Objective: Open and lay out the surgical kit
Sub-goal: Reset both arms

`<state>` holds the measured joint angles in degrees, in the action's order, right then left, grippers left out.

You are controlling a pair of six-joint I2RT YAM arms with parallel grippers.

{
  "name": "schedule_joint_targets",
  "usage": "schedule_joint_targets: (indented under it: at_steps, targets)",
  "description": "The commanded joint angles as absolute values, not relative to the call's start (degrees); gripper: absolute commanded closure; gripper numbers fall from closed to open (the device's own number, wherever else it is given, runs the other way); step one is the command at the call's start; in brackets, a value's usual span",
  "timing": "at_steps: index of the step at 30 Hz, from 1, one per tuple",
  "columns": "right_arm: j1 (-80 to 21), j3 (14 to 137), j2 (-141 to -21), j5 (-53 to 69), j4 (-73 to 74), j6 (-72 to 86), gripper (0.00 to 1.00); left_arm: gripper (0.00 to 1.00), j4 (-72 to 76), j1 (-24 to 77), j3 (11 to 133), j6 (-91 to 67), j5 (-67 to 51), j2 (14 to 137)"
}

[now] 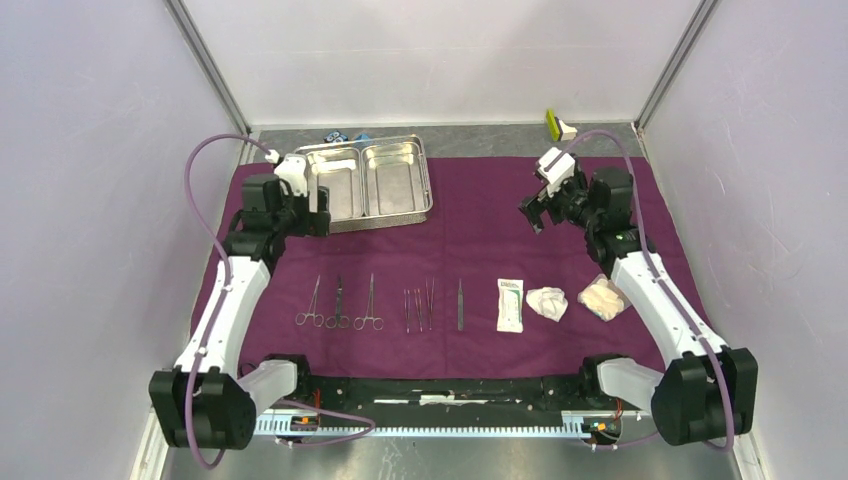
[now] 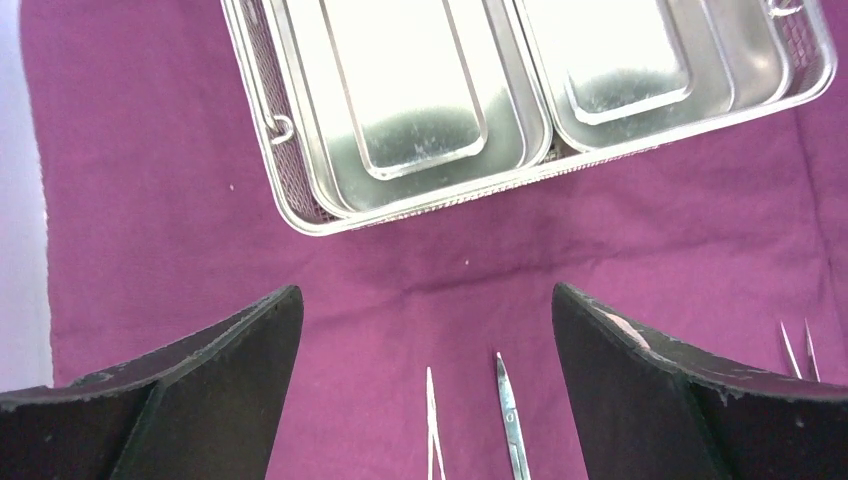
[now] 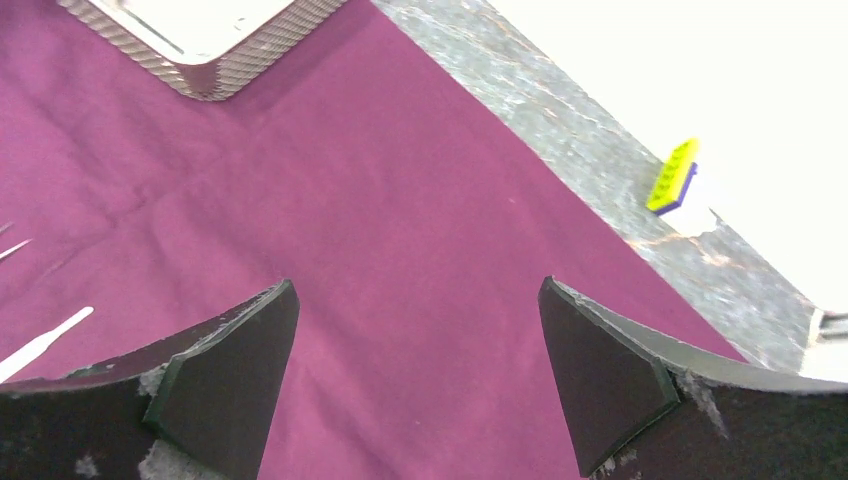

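Note:
The purple cloth wrap [image 1: 480, 215] lies spread flat. The shiny two-compartment steel tray [image 1: 370, 182] sits empty at its back left, also in the left wrist view [image 2: 300, 215]. In a row near the front lie three ring-handled forceps [image 1: 339, 303], several tweezers [image 1: 419, 304], a single slim tool [image 1: 460, 305], the white sealed packet [image 1: 510, 305] and two gauze wads [image 1: 547, 302]. My left gripper [image 1: 318, 215] is open and empty by the tray's front left corner; forceps tips [image 2: 507, 400] show below it. My right gripper [image 1: 538, 212] is open and empty above bare cloth [image 3: 400, 230].
A yellow-green block [image 1: 552, 123] lies on the grey table behind the cloth at right, also in the right wrist view [image 3: 672, 176]. A small black-and-blue object [image 1: 337, 136] and a blue piece sit behind the tray. White walls close in the sides and back.

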<state>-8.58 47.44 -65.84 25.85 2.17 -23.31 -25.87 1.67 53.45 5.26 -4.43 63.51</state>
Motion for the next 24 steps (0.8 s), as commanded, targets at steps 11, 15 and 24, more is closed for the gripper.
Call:
schedule_joint_targets:
  at_steps: [11, 15, 24]
  targets:
    - [-8.8, 47.0, -54.4, 12.5, 5.3, -19.3, 0.02, 0.00, -15.8, 0.7, 51.6, -1.3, -3.1, 49.6]
    - [-8.8, 43.8, -48.4, 9.6, 5.1, -16.5, 0.02, 0.00, -17.8, 0.8, 52.4, -2.2, -3.1, 46.5]
    - [-8.8, 41.2, -40.3, 10.1, 6.0, -14.7, 0.02, 0.00, -18.0, 0.8, 49.6, -1.6, -8.4, 37.5]
